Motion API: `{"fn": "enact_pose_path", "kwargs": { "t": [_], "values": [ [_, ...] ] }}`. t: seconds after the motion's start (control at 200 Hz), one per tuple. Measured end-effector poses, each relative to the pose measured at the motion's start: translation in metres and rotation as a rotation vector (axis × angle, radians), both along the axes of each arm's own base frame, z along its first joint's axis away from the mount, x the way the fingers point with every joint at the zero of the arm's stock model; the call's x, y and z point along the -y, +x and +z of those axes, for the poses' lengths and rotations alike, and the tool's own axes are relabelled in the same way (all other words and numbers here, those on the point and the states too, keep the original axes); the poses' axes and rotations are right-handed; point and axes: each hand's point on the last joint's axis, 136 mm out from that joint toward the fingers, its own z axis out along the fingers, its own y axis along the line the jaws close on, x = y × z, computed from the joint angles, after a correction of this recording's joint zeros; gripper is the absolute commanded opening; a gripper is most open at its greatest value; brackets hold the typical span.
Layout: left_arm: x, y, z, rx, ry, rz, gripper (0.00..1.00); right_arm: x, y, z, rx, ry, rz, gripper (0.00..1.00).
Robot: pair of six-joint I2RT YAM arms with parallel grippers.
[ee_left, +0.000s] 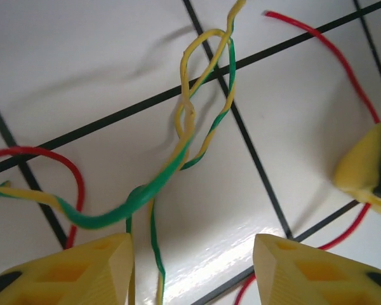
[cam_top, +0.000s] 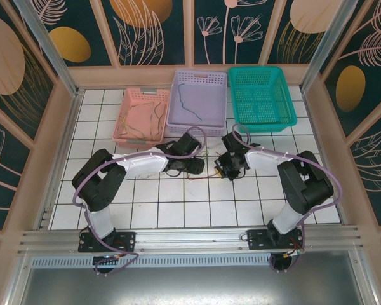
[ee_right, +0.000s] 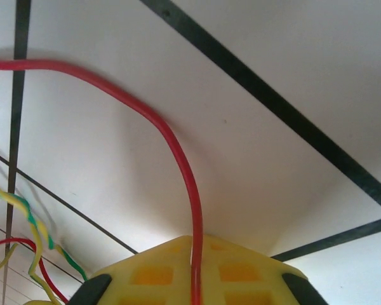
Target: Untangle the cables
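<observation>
A yellow-and-green striped cable (ee_left: 178, 162) lies twisted in a loop on the white tiles, with a red cable (ee_left: 343, 57) curving around it. My left gripper (ee_left: 193, 273) hovers low over the tangle, open. The striped cable runs down just inside its left finger (ee_left: 101, 270), apart from the right one. My right gripper (ee_right: 195, 254) is shut on the red cable (ee_right: 171, 143), which rises from between its yellow pads and arcs left. The striped cable (ee_right: 32, 222) shows at the lower left there. From above, the left gripper (cam_top: 193, 166) and right gripper (cam_top: 223, 166) face each other mid-table.
Three baskets stand at the back: a pink basket (cam_top: 122, 117) holding thin cables, a lilac basket (cam_top: 200, 76) with a dark cable, and a teal basket (cam_top: 254, 70). One yellow finger (ee_left: 368, 171) of the right gripper stands close at the right in the left wrist view.
</observation>
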Motion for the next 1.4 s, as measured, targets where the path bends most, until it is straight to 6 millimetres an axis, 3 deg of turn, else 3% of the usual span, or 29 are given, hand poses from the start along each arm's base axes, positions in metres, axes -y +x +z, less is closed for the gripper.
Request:
{"fn": "enact_pose_path", "kwargs": {
  "t": [0.09, 0.345, 0.546, 0.751, 0.916, 1.031, 1.161, 1.266, 1.401],
  "values": [
    [-0.003, 0.002, -0.001, 0.011, 0.018, 0.009, 0.54, 0.002, 0.000, -0.001, 0.001, -0.007, 0.011, 0.00],
    [-0.012, -0.004, -0.013, -0.009, 0.046, 0.025, 0.31, 0.012, 0.004, 0.009, 0.034, -0.045, 0.046, 0.00],
    [-0.021, 0.002, -0.022, -0.001, 0.084, 0.093, 0.20, 0.018, 0.012, 0.053, 0.195, -0.080, 0.187, 0.00],
    [-0.026, 0.007, -0.022, 0.001, 0.084, 0.173, 0.15, 0.036, -0.012, 0.094, 0.334, -0.149, 0.409, 0.00],
    [-0.030, 0.008, -0.022, -0.006, 0.097, 0.220, 0.20, 0.074, -0.029, 0.130, 0.406, -0.285, 0.453, 0.00],
    [-0.032, 0.009, -0.023, -0.010, 0.109, 0.238, 0.24, 0.101, -0.024, 0.177, 0.518, -0.375, 0.403, 0.00],
    [-0.034, 0.009, -0.025, -0.016, 0.120, 0.248, 0.26, 0.117, -0.016, 0.228, 0.638, -0.434, 0.345, 0.00],
    [-0.032, 0.011, -0.022, -0.019, 0.117, 0.255, 0.42, 0.123, -0.009, 0.255, 0.700, -0.462, 0.305, 0.00],
    [-0.026, 0.017, -0.007, -0.014, 0.085, 0.283, 0.55, 0.130, 0.002, 0.275, 0.727, -0.489, 0.269, 0.00]
  ]
}}
